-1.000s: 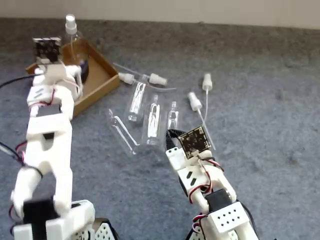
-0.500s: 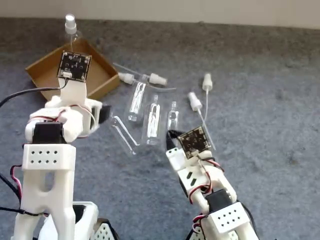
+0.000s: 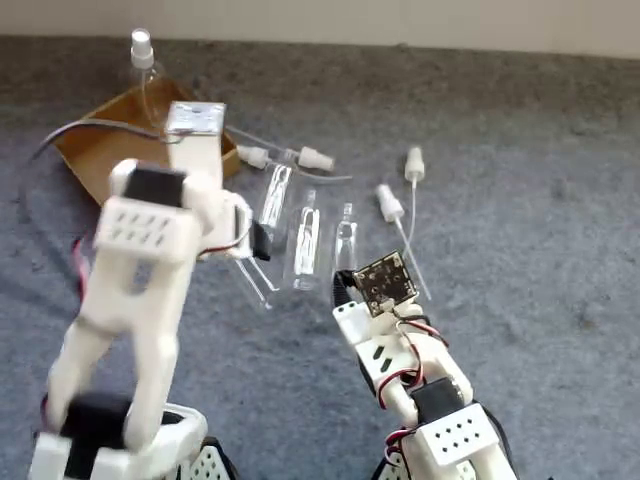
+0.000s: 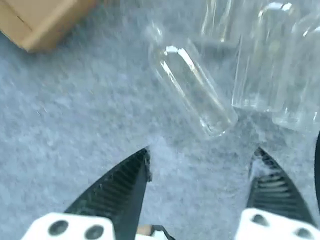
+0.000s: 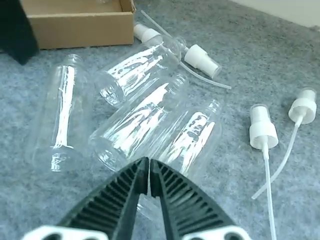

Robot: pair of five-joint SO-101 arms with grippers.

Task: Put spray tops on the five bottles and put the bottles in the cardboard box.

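Grey fuzzy cloth (image 3: 520, 150) covers the table. Since a second ago, the left arm swings away from the cardboard box (image 3: 90, 150) and comes over the bottles that lie down. One bottle with a top (image 3: 143, 62) stands at the far edge of the box, so I think that one is done and the arm is going for the next. Four spray tops (image 3: 389, 203) are loose on the cloth.

The left gripper (image 4: 200, 155) is spread wide and holds nothing. The nearest bare bottle (image 4: 192, 90) lies just past its tips, in line with the gap, not touching. The right gripper (image 5: 149, 162) is pressed together and empty, just beside the flat ends of the other bottles (image 5: 137, 125).
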